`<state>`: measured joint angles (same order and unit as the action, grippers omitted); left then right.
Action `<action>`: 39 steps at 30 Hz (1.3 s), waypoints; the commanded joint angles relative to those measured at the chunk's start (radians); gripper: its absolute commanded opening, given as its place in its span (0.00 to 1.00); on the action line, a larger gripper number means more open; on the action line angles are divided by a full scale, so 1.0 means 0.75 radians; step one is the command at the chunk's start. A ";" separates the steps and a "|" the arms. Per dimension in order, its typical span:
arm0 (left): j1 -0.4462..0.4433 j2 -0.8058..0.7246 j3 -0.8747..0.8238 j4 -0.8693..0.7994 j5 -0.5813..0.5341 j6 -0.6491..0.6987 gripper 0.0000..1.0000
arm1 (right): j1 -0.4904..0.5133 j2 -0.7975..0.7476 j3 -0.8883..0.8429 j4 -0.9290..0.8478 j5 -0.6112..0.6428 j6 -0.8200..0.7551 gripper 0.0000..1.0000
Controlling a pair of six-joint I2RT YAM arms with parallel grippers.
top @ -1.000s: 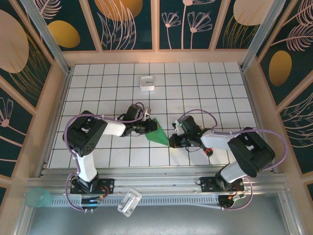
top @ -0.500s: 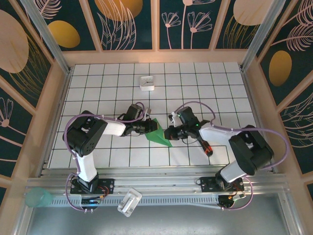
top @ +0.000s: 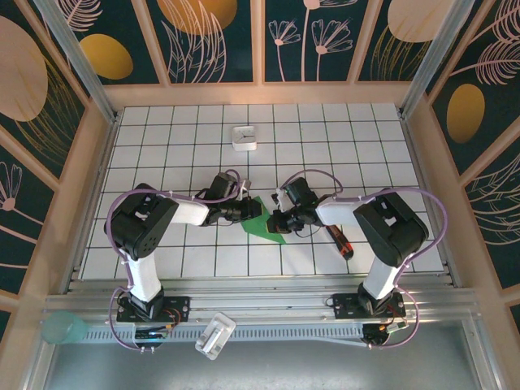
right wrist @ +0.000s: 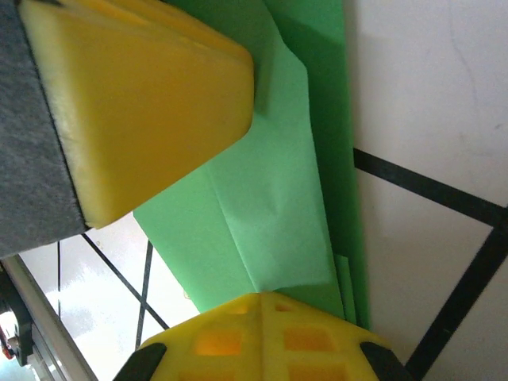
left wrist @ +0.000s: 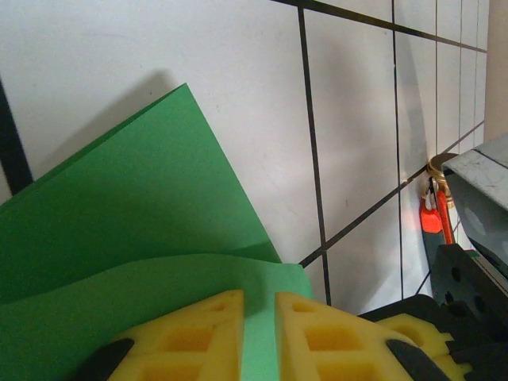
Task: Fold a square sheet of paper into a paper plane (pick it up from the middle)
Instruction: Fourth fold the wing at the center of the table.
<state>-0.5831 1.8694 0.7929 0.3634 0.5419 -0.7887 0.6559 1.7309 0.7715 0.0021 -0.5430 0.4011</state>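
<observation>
Right gripper (top: 275, 221) has closed in from the right, jaws shut on the square sheet of paper (top: 260, 227), table centre | left gripper (top: 245, 210) pinching its corner | judged: next crease being set up.

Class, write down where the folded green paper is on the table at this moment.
In the top view, the green paper sits near the middle of the table, between the left gripper and the right gripper; the white box lies farther back.
</observation>
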 commanded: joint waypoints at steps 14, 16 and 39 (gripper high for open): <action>0.024 0.062 -0.028 -0.159 -0.099 0.045 0.20 | -0.013 -0.194 -0.347 -0.113 0.091 0.079 0.00; 0.023 0.062 -0.027 -0.157 -0.099 0.046 0.20 | -0.015 -0.227 -0.382 -0.112 0.104 0.101 0.00; 0.023 0.069 -0.024 -0.163 -0.107 0.050 0.20 | -0.065 -0.555 -0.350 -0.181 0.052 0.099 0.00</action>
<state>-0.5831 1.8694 0.7933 0.3576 0.5514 -0.7853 0.6140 1.3411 0.4515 -0.0853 -0.4763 0.5034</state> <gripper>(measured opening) 0.195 0.042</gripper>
